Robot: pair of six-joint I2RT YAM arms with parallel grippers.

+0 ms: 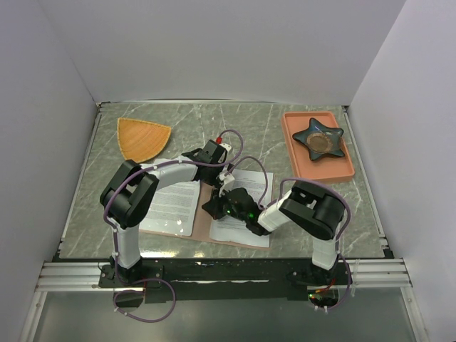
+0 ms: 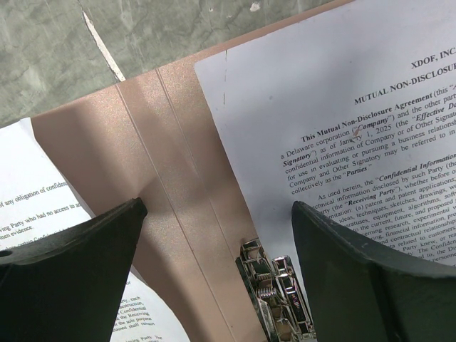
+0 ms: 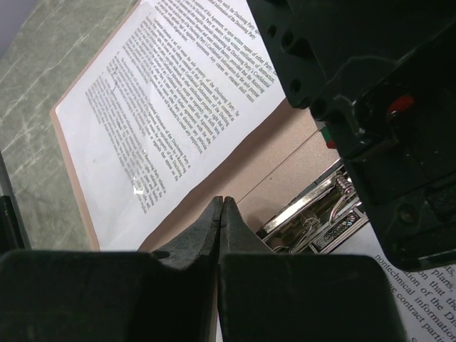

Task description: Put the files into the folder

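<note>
The pinkish-brown folder [image 1: 202,226] lies open at the table's near middle. One printed sheet [image 1: 171,203] lies on its left half and another [image 1: 251,231] on its right half. My left gripper [image 1: 225,178] is open above the crease; in the left wrist view [image 2: 217,208] its jaws straddle the folder's spine [image 2: 107,142] and a metal clip [image 2: 274,292], beside the right sheet [image 2: 320,92]. My right gripper [image 1: 212,206] is shut with nothing seen between its fingers. In the right wrist view [image 3: 222,201] its tips are low over the folder [image 3: 285,153], next to the clip [image 3: 313,214] and the left sheet [image 3: 157,107].
An orange fan-shaped plate [image 1: 142,137] lies at the back left. A salmon tray [image 1: 342,167] holding a dark star-shaped dish [image 1: 318,139] stands at the back right. The left arm's black wrist [image 3: 370,85] hangs close above my right gripper. White walls enclose the table.
</note>
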